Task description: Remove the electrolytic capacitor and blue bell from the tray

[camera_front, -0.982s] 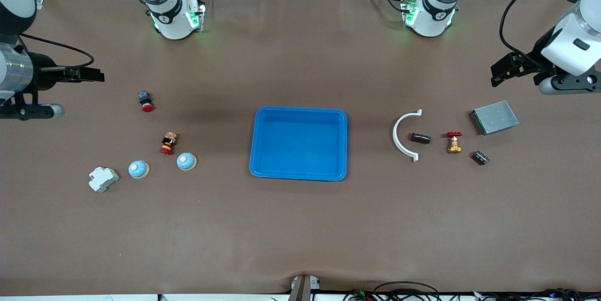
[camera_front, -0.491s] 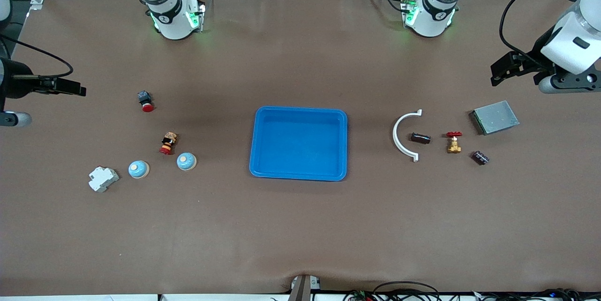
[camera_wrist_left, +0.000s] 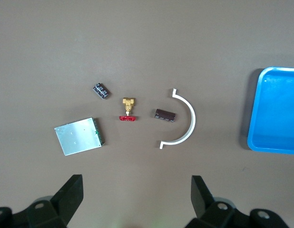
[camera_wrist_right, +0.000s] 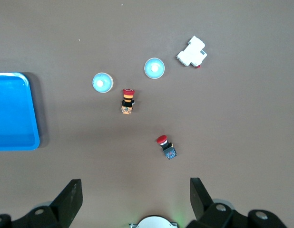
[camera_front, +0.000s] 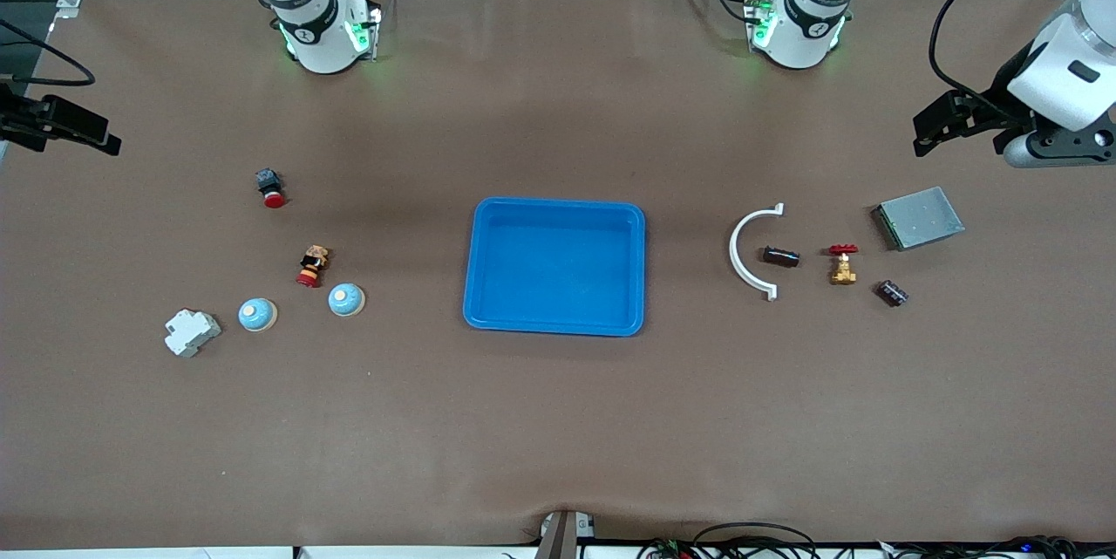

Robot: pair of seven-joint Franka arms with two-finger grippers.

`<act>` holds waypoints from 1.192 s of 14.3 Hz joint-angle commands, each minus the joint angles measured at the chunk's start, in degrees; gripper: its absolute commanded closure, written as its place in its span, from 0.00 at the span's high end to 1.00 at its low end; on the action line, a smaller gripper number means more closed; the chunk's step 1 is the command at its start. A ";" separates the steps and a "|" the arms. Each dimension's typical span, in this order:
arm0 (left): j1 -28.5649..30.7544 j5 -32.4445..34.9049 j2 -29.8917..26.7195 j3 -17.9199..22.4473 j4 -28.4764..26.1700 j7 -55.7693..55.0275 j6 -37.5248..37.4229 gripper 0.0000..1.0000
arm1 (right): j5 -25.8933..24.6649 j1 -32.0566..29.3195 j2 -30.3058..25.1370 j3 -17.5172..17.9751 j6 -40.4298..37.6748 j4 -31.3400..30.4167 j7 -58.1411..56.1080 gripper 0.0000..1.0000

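Two round light-blue bells sit on the brown table toward the right arm's end; the right wrist view shows both bells. A small dark cylindrical capacitor lies inside a white curved strip. A second dark capacitor-like part lies nearer the left arm's end. The blue tray stands mid-table with nothing in it. My left gripper hangs open over the table near the metal box. My right gripper hangs open at the table's end.
A grey metal box and a brass valve with a red handle lie by the capacitors. A red push button, a red-and-yellow button and a white breaker lie around the bells.
My right gripper has drawn back toward the right arm's end of the table, mostly out of the front view. The left gripper has barely shifted. Nothing on the table moved.
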 commanded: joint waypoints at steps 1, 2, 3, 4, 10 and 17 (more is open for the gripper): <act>0.00 -0.05 -1.95 0.06 -1.63 0.70 -0.36 1.00 | -0.65 -0.86 -1.31 0.58 4.47 -4.75 0.16 1.00; 0.00 -0.05 -2.13 0.06 -1.98 0.70 -0.36 1.00 | -0.57 -0.95 -1.75 0.58 5.88 -5.64 0.16 1.00; 0.00 -0.05 -2.22 0.06 -1.99 0.79 -0.44 1.00 | -0.48 -0.95 -1.67 0.58 6.59 -5.56 0.16 1.00; 0.00 -0.05 -2.22 0.06 -2.07 0.79 -0.44 1.00 | -0.48 -0.69 -1.49 0.58 7.91 -5.56 0.07 1.00; 0.00 -0.05 -2.39 0.06 -1.73 1.49 -0.62 1.00 | -0.74 -0.33 -0.88 0.40 8.71 -4.33 -0.37 1.00; 0.61 -0.84 -2.04 0.59 -0.85 2.80 -0.62 1.00 | -0.74 -0.42 -0.96 0.67 7.83 -3.45 -0.19 1.00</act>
